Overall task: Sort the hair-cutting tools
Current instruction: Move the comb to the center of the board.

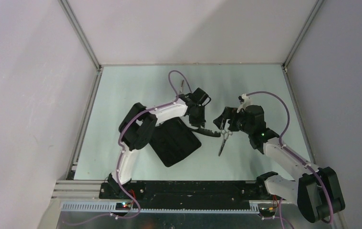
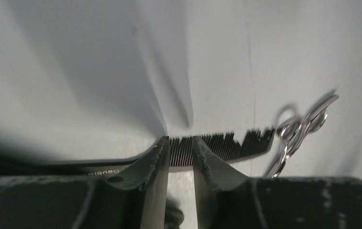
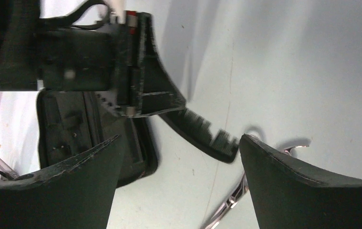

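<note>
A black comb [image 2: 226, 145] lies across the tips of my left gripper [image 2: 180, 139]. Its jaws stand a narrow gap apart, with bare table showing between them; whether the tips touch the comb I cannot tell. In the right wrist view the comb [image 3: 202, 131] runs from the left gripper's finger [image 3: 150, 95] down to the right and looks blurred. Silver scissors [image 2: 295, 131] lie just past the comb's end. From above, comb [image 1: 209, 131] and scissors [image 1: 223, 140] lie mid-table between the left gripper [image 1: 199, 123] and the right gripper [image 1: 224, 119]. My right gripper [image 3: 180, 137] is wide open above comb and scissors [image 3: 231, 202].
A black rectangular case [image 1: 174, 143] lies open left of the comb, partly under the left arm; it also shows in the right wrist view as the case [image 3: 69, 129]. White walls with metal frame rails [image 1: 81, 129] close in the table.
</note>
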You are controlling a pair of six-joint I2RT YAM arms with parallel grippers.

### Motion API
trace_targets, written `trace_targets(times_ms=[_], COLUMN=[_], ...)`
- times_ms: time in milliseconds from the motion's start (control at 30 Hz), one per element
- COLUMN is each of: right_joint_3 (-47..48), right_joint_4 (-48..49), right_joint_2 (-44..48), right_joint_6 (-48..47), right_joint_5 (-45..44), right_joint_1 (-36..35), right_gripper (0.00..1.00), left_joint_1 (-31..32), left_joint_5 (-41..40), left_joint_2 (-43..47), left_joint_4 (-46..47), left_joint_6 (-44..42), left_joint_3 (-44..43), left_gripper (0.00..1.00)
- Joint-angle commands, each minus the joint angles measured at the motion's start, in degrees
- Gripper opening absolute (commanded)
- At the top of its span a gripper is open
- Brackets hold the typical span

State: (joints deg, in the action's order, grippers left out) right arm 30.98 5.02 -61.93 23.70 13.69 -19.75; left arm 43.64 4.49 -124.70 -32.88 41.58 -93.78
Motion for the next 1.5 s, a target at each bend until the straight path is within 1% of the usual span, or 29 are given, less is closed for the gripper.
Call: trace_targets(times_ms=[0,33,67,100,133,167,200,233,267,300,333,367,467,500,600,633,667,700,733,867,1000,1100,1333,1467], right_joint_3=[3.8,4.7,5.4,7.1,8.1,10.4,11.6,14.1,15.4,17.8,19.1,21.7,26.6,29.1,33.5,35.2,36.6,37.1,37.9,40.4,42.8,43.8,46.4,47.4], right_joint_4=[-6.7,-7.6,-9.4,-10.5,-12.9,-14.3,-17.1,-18.6,-21.6,-23.0,-25.9,-27.2,-33.7,-35.0,-39.9,-41.3,-41.8,-42.5,-42.6,-44.0,-46.5,-47.2,-48.4,-49.2], right_joint_2=[1.2,0.9,0.6,-0.2,-0.7,-2.1,-2.9,-4.7,-5.6,-7.9,-10.3,-11.5,-18.3,-19.6,-26.5,-27.8,-29.9,-31.7,-32.5,-37.1,-41.3,-43.2,-47.6,-49.7], right_joint_6=[-2.5,-2.8,-3.3,-3.7,-4.6,-5.1,-6.2,-6.9,-8.3,-9.0,-10.3,-10.9,-14.0,-14.5,-16.6,-17.2,-17.5,-18.1,-18.4,-21.7,-24.1,-26.1,-29.0,-28.4], right_joint_5=[-1.8,-2.0,-2.0,-2.2,-2.2,-2.3,-2.6,-3.2,-3.7,-5.1,-5.9,-7.6,-11.1,-12.5,-15.0,-15.5,-16.0,-16.1,-15.9,-15.5,-16.4,-16.7,-16.1,-16.5], right_joint_1=[0.1,0.1,0.0,-0.2,-0.3,-0.7,-1.0,-1.9,-2.5,-3.9,-4.5,-6.2,-9.6,-11.1,-13.9,-14.3,-15.0,-15.2,-15.4,-15.9,-16.2,-16.4,-16.5,-16.3], right_gripper=[0.94,0.94,0.93,0.93,0.93,0.93,0.93,0.92,0.92,0.92,0.92,0.91,0.89,0.87,0.84,0.82,0.81,0.80,0.80,0.77,0.74,0.73,0.73,0.72], left_joint_1=[-1.0,-1.6,-1.9,-2.6,-3.0,-4.0,-4.5,-5.6,-6.1,-7.4,-8.1,-9.6,-13.1,-15.3,-21.7,-22.9,-24.8,-25.6,-26.7,-27.4,-27.5,-27.4,-27.4,-27.4], left_joint_5=[-2.7,-3.8,-4.0,-5.3,-6.1,-7.5,-8.2,-9.2,-9.5,-9.8,-10.0,-10.1,-10.6,-10.7,-11.4,-12.2,-14.6,-16.3,-20.0,-29.0,-31.2,-33.2,-33.9,-34.8], left_joint_2=[10.2,13.1,14.5,17.2,18.5,21.3,22.6,25.6,27.1,29.9,31.5,34.6,41.8,45.6,55.5,57.5,61.4,63.5,67.1,77.0,84.7,87.1,88.5,89.8], left_joint_4=[0.2,0.5,0.7,0.6,0.3,-0.1,-0.2,-0.4,-0.5,-1.0,-1.3,-1.8,-3.2,-4.3,-6.8,-7.2,-8.3,-8.7,-9.1,-7.1,-1.2,0.8,2.1,2.4], left_joint_6=[1.2,1.2,1.3,1.4,1.4,1.1,0.9,0.5,0.2,-0.2,-0.4,-0.9,-2.5,-3.5,-7.1,-8.2,-10.4,-11.7,-14.2,-19.7,-20.6,-21.0,-21.4,-22.1], left_joint_3=[3.6,4.7,5.2,6.2,6.6,7.6,8.2,9.6,10.3,11.9,12.9,15.0,19.3,21.5,26.5,27.4,28.9,29.6,31.0,36.7,43.8,46.6,48.3,49.1], left_gripper=[0.35,0.44,0.48,0.55,0.59,0.64,0.67,0.72,0.75,0.80,0.82,0.88,0.96,0.99,1.00,1.00,1.00,1.00,1.00,1.00,1.00,1.00,1.00,0.99])
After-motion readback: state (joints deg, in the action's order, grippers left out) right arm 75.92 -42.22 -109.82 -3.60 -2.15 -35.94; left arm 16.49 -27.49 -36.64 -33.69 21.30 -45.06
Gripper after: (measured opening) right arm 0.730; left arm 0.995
